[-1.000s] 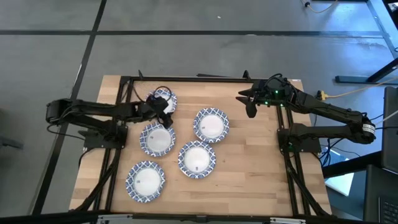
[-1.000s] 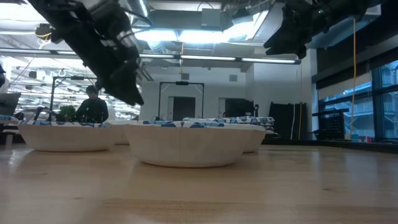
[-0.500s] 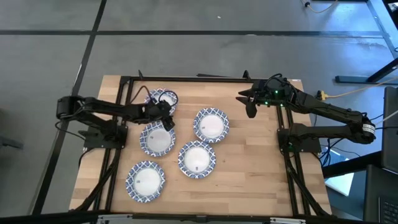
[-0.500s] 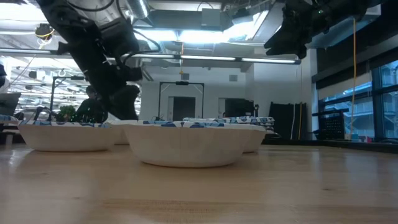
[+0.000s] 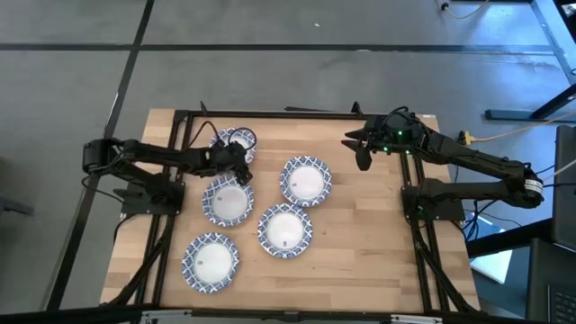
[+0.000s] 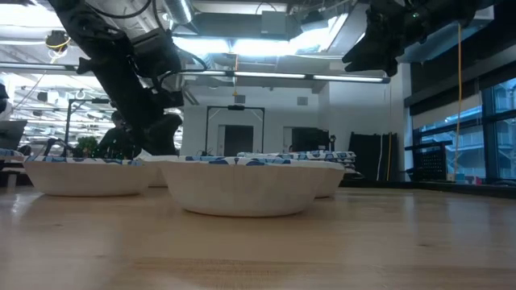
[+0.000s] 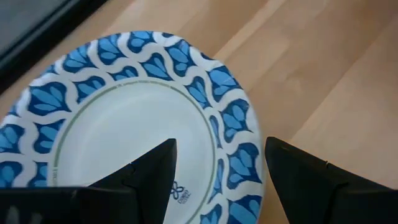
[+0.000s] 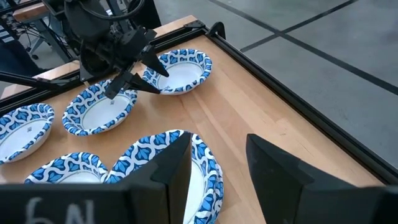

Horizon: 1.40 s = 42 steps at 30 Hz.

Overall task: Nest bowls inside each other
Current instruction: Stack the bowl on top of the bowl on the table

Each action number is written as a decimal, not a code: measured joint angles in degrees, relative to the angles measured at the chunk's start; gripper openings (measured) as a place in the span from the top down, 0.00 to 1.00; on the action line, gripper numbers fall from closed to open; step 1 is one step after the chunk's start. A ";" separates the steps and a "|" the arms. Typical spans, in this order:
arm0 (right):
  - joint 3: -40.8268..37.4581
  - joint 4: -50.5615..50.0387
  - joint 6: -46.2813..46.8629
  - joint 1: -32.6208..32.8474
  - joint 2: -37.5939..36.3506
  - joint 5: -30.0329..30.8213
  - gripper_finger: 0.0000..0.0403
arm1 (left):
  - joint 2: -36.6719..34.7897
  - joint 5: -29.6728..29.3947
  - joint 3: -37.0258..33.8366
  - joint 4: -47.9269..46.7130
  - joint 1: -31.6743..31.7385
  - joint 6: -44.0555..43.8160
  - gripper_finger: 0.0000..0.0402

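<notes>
- Wooden table [image 5: 360,243] sits on a grey floor, with a black frame [image 5: 270,113] along its far edge and down both sides.
- Low view looks across the tabletop into a lit hall; a person [image 6: 121,137] stands far back at left, partly hidden by an arm.
- Five bowls show in the high view, all upright with white centres and blue-and-white rims. None holds anything I can see.
- Far bowl [image 5: 236,142] lies at upper left of the table, close to the frame.
- Second bowl [image 5: 227,200] lies just below it in the frame, third bowl [image 5: 306,180] sits mid-table, fourth bowl [image 5: 285,229] is just below that, and fifth bowl [image 5: 211,261] sits at lower left.
- Second, third and fourth lie close together; whether their rims touch I cannot tell.
- Left arm reaches in from the frame's left, stretched low across the table. Left gripper [image 5: 238,148] is at the far bowl, covering part of it.
- Left wrist view: the two fingers [image 7: 155,171] stand apart astride that bowl's rim, one over the white centre, the other over bare wood outside. Contact with the rim is not clear.
- Right arm comes from the right and is held high. Right gripper [image 5: 360,148] hangs over bare wood at upper right, well apart from every bowl, jaws apart, holding nothing.
</notes>
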 joint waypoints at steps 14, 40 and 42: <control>0.00 0.00 0.01 0.00 0.00 0.00 0.62 | 0.00 4.59 0.00 -0.31 1.88 -0.24 0.56; 0.00 0.00 0.00 0.00 0.00 0.00 0.62 | 0.00 6.82 0.00 -0.20 1.88 -0.26 0.93; 0.00 -0.02 -0.01 -0.01 0.00 0.00 0.62 | 0.00 6.82 0.00 -0.20 1.88 -0.26 0.95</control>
